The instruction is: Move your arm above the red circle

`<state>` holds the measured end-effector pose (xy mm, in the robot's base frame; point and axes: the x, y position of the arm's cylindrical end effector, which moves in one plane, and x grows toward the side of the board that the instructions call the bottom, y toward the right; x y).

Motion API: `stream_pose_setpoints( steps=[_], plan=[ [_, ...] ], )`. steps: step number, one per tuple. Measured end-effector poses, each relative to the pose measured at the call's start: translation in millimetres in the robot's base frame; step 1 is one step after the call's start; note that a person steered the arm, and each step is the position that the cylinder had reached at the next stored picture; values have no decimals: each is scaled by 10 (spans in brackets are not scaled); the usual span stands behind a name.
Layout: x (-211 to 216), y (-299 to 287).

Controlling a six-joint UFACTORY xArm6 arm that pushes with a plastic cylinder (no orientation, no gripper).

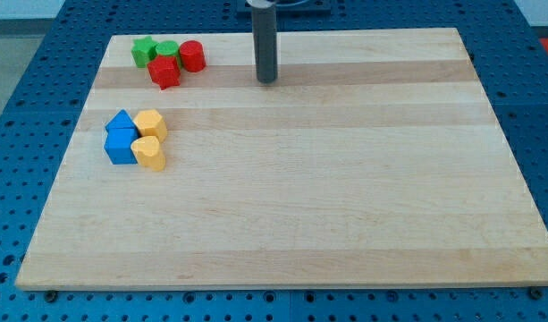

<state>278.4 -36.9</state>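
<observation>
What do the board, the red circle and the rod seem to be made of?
Board: light wood, matte; grain and plank seams run across it.
Red circle: probably painted wood or plastic; solid even colour, slight sheen.
Rod: dark, smooth, likely metal or plastic. My tip sits to the view's right of the circle, apart from it.

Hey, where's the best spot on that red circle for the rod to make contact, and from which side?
There is nothing to grip with, so it is contact only. The red circle has its side toward the view's right bare; the green circle and the other red block crowd its left. My tip is already to its right, so approaching from there looks safest.
</observation>
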Motion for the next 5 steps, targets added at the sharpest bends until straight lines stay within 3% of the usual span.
stream_pose_setpoints(
  steps=[2, 5],
  plan=[
    [-836, -113],
    [-870, -585]
  ],
)
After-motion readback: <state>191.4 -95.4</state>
